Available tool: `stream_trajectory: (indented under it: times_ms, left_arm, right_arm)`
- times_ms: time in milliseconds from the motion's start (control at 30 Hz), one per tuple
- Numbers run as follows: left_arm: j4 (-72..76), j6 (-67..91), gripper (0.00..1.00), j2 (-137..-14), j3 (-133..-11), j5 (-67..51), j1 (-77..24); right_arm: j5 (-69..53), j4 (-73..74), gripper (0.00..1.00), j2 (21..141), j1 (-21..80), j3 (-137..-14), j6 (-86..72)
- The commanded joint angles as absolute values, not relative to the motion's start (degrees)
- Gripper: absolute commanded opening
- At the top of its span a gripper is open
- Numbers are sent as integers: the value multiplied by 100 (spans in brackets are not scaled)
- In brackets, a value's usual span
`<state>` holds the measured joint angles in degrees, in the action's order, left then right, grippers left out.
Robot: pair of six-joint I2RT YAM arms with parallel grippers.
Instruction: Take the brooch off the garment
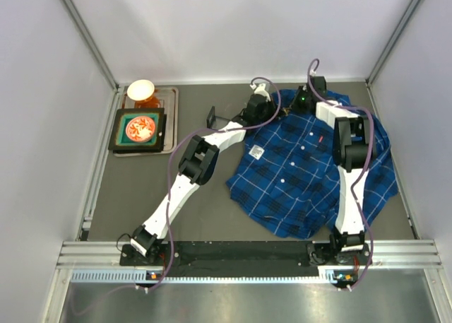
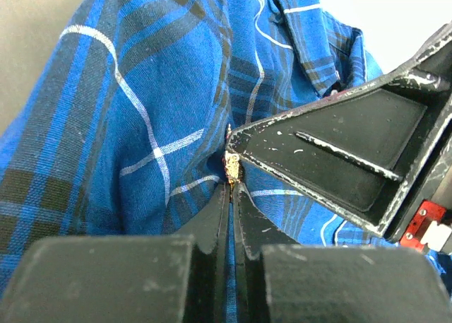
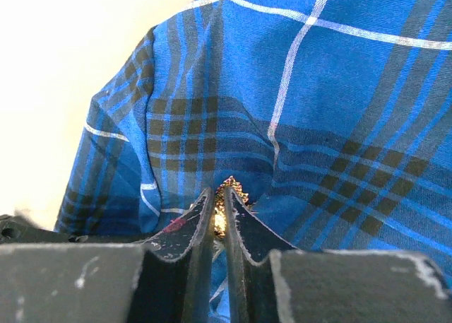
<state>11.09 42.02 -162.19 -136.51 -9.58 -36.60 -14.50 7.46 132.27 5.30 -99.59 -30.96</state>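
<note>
Up near the garment's (image 1: 296,174) collar, the brooch (image 3: 230,186) sits between the right gripper's (image 3: 218,194) fingers; the left gripper's (image 2: 229,189) fingers, pressed together, meet it from the opposite side. Well apart left, 1 tray (image 1: 171,104) holds 2 dishes (image 1: 140,128).

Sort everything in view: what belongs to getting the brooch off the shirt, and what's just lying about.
Belongs to the job:
- brooch
- garment it sits on
- left fingers and right fingers, both closed in at the brooch

Just lying about:
- metal tray, far left
- white bowl on it
- black square dish with red-orange contents, also on it
</note>
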Motion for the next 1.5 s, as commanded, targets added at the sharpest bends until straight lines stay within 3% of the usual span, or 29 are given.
stream_trajectory:
  times_ms: [0,167,400,600,733,933,1100,1233,1467]
  left_arm:
    - [1563,4684,0,-16031,-13878,-1440,-3709]
    - [1757,5149,0,-16049,-13843,-1573,-3674]
    - [1864,5914,0,-16093,-13843,-1451,-3621]
    - [1767,5679,0,-15953,-13615,-1451,-3595]
    - [1871,6028,0,-15794,-13210,-1432,-3481]
    - [1846,6363,0,-15978,-13596,-1670,-3472]
    - [1758,6197,0,-15900,-13641,-1661,-3472]
    - [1565,5784,0,-15829,-13588,-1670,-3481]
    - [1381,4440,0,-15539,-13245,-1679,-3515]
  right_arm:
    - [-835,765,12,12911,852,-9519,-2936]
    - [-431,590,13,12683,861,-9133,-2944]
    - [-1019,325,11,12805,888,-9008,-2769]
    - [-1878,-321,11,12622,774,-8781,-3092]
    - [-1565,-431,13,12393,844,-8517,-2682]
    - [-1670,-107,14,12691,853,-8648,-2865]
    - [-1476,185,9,12648,853,-8622,-2839]
    - [-2125,44,8,12595,704,-8613,-3224]
    - [-2882,-580,19,12472,317,-8710,-3928]
